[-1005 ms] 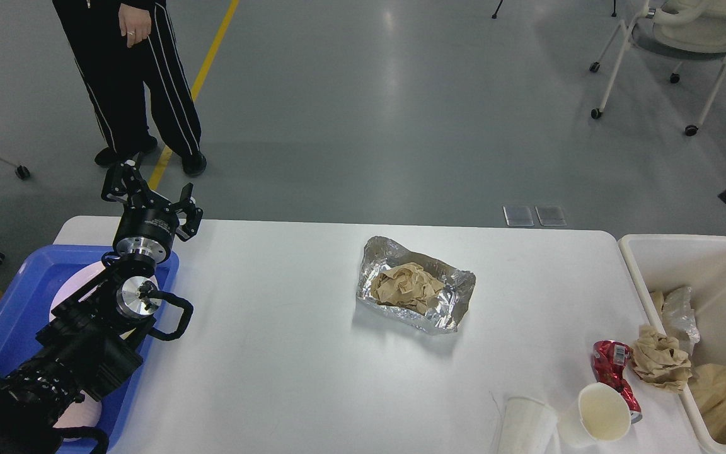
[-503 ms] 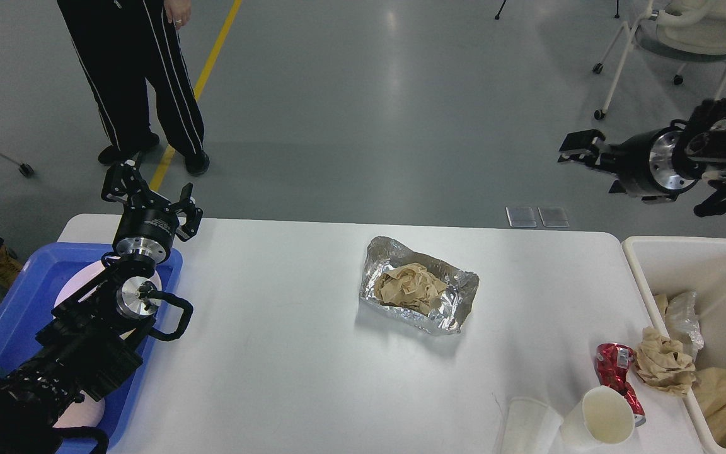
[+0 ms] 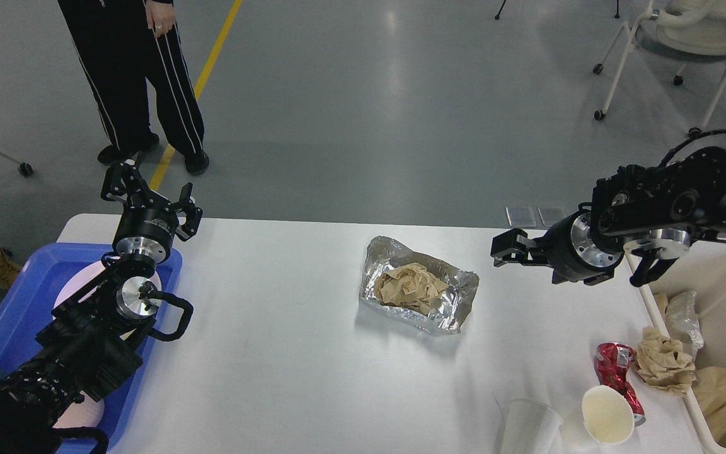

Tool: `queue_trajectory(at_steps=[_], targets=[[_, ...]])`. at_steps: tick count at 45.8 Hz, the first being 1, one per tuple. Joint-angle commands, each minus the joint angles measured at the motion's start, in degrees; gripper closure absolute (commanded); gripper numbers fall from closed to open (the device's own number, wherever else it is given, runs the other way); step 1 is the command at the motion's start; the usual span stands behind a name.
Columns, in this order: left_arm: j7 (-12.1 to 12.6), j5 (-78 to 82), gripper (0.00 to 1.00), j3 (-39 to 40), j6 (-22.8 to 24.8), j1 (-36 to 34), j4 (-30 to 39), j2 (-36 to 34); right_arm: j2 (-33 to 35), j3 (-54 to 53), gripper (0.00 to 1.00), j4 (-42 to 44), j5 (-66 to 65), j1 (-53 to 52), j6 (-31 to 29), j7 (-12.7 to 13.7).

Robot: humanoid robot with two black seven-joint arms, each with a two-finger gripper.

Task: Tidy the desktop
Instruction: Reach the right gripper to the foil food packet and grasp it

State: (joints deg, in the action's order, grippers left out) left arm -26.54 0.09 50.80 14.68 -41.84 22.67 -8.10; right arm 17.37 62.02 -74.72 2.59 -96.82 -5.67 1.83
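The desktop [image 3: 287, 353] is a wide white tabletop. At its middle lies a crumpled foil tray [image 3: 457, 296] with a wad of brown paper [image 3: 410, 287] in it. My right gripper [image 3: 503, 249] hovers just right of the foil, pointing left at it, open and empty. My left gripper [image 3: 149, 192] is open and empty, raised above the far end of the blue tray [image 3: 16, 296] at the table's left. At the front right lie a crushed red can [image 3: 615, 372], a brown paper wad [image 3: 662, 366], a white paper cup [image 3: 605, 413] and a clear cup [image 3: 527, 425].
An off-white bin [image 3: 716, 271] with paper and plastic waste stands off the table's right edge. A white plate [image 3: 79, 284] lies in the blue tray. A person [image 3: 142, 82] stands beyond the far left corner. A wheeled chair [image 3: 684, 31] is at the far right.
My right arm came into view from the right and swung down and left, from above the bin to beside the foil tray. My left arm has not moved.
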Motion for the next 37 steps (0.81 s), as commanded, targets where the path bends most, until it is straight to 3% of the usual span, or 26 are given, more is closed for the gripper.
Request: queue_trajectory(at_steps=[1, 20, 29, 34, 36, 37], targets=[[0.0, 0.0, 0.03, 0.0, 0.0, 0.0, 0.0, 0.0, -1.8, -3.7, 0.0, 6.2, 0.8, 10.1, 3.4, -0.1], [0.0, 0.0, 0.03, 0.0, 0.0, 0.0, 0.0, 0.0, -12.7, -8.7, 0.0, 17.8, 5.3, 19.5, 6.0, -0.5], [0.0, 0.0, 0.03, 0.0, 0.0, 0.0, 0.0, 0.0, -14.4, -8.7, 0.03, 23.9, 5.3, 24.7, 8.0, -0.5], [0.0, 0.0, 0.03, 0.0, 0.0, 0.0, 0.0, 0.0, -15.5, -8.7, 0.16, 25.3, 5.3, 26.8, 11.2, -0.5], [0.0, 0.0, 0.03, 0.0, 0.0, 0.0, 0.0, 0.0, -15.9, -8.7, 0.28, 26.1, 5.4, 27.7, 11.8, -0.5], [0.0, 0.0, 0.03, 0.0, 0.0, 0.0, 0.0, 0.0, -16.0, -8.8, 0.41, 26.7, 5.4, 28.3, 12.3, -0.5]])
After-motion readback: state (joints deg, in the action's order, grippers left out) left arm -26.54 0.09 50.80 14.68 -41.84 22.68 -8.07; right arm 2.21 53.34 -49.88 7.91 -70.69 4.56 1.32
